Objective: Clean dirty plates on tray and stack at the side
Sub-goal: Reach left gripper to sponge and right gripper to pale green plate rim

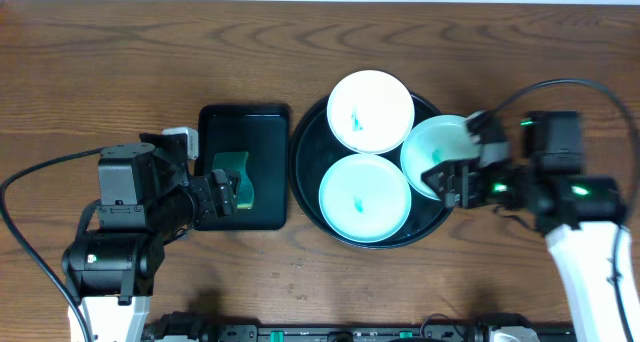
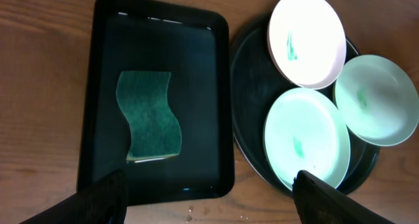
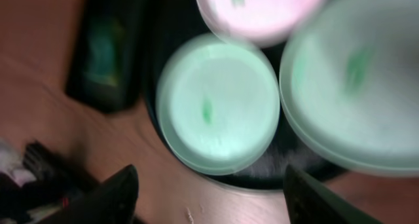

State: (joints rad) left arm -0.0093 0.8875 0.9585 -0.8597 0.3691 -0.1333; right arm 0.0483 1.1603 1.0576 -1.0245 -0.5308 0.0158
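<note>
We found three green-smeared plates [image 1: 371, 110] in the round tray [image 1: 305, 150] and a sponge [image 2: 148, 116] in the rectangular tray [image 2: 196, 86]. Our left tool [image 2: 209, 183] and right tool [image 3: 211, 173] gaped wide.

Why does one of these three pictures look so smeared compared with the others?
Right wrist view: badly blurred, the small round pale teal plates have smeared edges, perhaps from motion. Left wrist view: sharp, with faint glare on the glossy rectangular black tray. Overhead view: crisp, evenly lit.
</note>
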